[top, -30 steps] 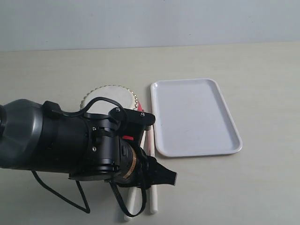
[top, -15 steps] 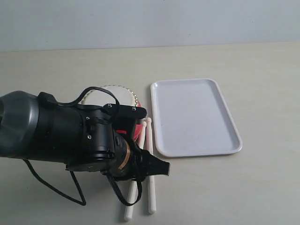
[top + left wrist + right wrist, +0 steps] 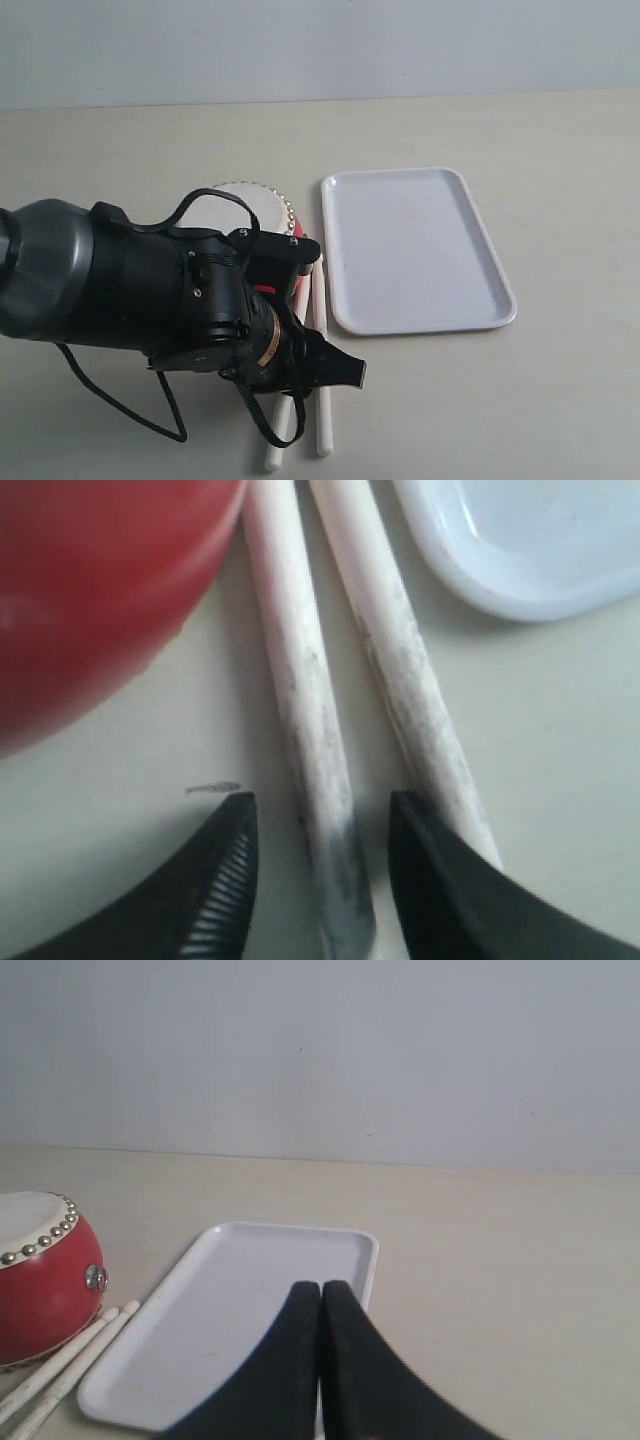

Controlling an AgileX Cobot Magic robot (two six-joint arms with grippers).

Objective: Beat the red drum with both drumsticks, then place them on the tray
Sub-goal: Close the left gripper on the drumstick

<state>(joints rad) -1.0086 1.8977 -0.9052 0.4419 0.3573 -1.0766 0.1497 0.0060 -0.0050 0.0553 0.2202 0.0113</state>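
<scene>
The red drum (image 3: 238, 203) stands left of the white tray (image 3: 415, 250), its cream top half hidden by my left arm. Two off-white drumsticks (image 3: 322, 425) lie side by side on the table between drum and tray. My left gripper (image 3: 343, 372) is low over them and open. In the left wrist view the left gripper (image 3: 320, 805) straddles the stick nearer the drum (image 3: 300, 680); one finger (image 3: 440, 880) covers part of the other stick (image 3: 400, 660). My right gripper (image 3: 320, 1288) is shut on nothing, clear of the tray (image 3: 240, 1310), and out of the exterior view.
The right wrist view shows the drum (image 3: 40, 1270) and the stick tips (image 3: 105, 1318) beside the tray's long edge. A black cable (image 3: 120, 410) loops under my left arm. A pale wall rises behind the beige table (image 3: 560, 400).
My left arm lifted and shifted slightly left, then dropped back lower over the drumsticks. Sticks, drum and tray lie where they were.
</scene>
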